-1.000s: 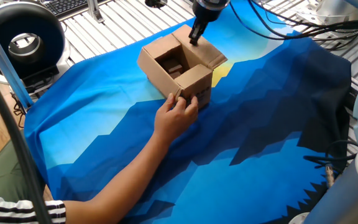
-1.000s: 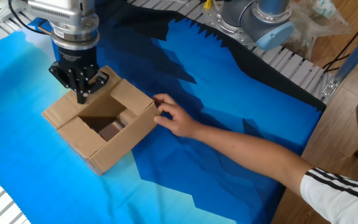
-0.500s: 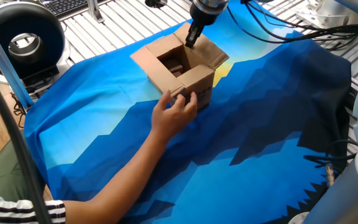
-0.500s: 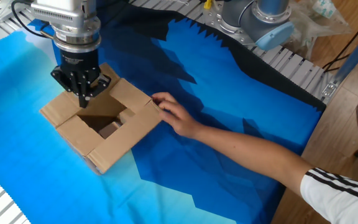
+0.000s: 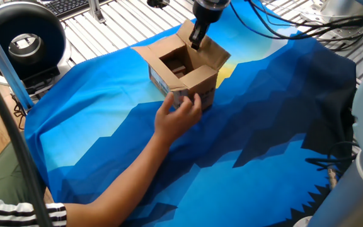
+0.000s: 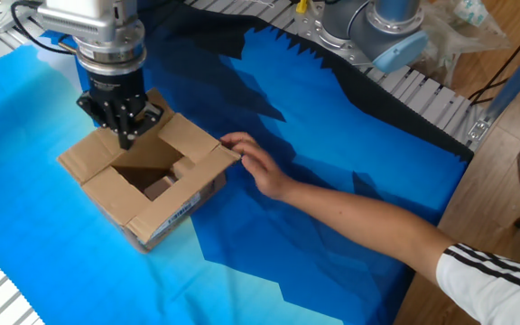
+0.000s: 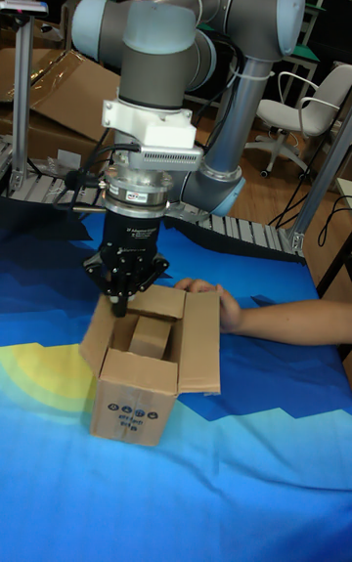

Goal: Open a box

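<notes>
The box sits on a blue patterned cloth spread over the table, near the cloth's yellow patch. Its flaps are folded outward and a smaller brown item shows inside. The side toward the tall fixed view carries a row of small black round symbols and a line of print too small to read. In the other fixed view a white label with dark marks shows on the side beneath the flap nearest the person; its text cannot be read.

The gripper points straight down at one flap's inner edge, its dark fingers drawn close together, apparently pushing the flap outward, though the contact is not clear. A person's hand rests against the box's opposite side, fingers touching the flap there.
</notes>
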{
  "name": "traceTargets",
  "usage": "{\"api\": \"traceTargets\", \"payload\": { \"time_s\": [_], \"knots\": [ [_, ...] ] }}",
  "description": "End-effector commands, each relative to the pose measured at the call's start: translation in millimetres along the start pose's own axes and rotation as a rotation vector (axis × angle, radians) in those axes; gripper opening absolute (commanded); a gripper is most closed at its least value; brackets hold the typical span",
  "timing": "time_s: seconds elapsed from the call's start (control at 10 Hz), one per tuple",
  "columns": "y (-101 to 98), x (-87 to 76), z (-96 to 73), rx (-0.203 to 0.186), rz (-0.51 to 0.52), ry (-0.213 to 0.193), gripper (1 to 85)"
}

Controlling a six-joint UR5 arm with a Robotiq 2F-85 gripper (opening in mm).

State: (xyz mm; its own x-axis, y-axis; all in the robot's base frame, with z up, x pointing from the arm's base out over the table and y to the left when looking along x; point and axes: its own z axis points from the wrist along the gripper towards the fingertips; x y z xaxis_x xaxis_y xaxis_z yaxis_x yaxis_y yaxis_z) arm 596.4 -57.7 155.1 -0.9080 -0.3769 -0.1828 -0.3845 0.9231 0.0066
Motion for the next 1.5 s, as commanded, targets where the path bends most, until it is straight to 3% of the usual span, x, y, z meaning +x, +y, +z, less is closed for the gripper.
{"api": "traceTargets", "payload": {
  "time_s": [0.0, 0.3, 0.6, 0.7, 0.9, 1.1, 1.4],
  "knots": [
    [41.0, -8.8, 0.2, -0.107, 0.113, 0.018, 1.3],
    [55.9, -16.4, 18.9, -0.089, 0.122, -0.011, 1.3],
    [62.4, -17.0, 26.6, -0.098, 0.107, -0.015, 1.3],
    [49.0, -13.8, 26.8, -0.049, 0.069, -0.004, 1.3],
    [35.1, -9.0, 11.9, -0.005, 0.047, 0.046, 1.3],
    [1.7, -1.8, -6.2, 0.082, -0.014, 0.092, 1.3],
    [-30.8, 7.0, -38.1, 0.132, -0.054, 0.155, 1.3]
  ]
}}
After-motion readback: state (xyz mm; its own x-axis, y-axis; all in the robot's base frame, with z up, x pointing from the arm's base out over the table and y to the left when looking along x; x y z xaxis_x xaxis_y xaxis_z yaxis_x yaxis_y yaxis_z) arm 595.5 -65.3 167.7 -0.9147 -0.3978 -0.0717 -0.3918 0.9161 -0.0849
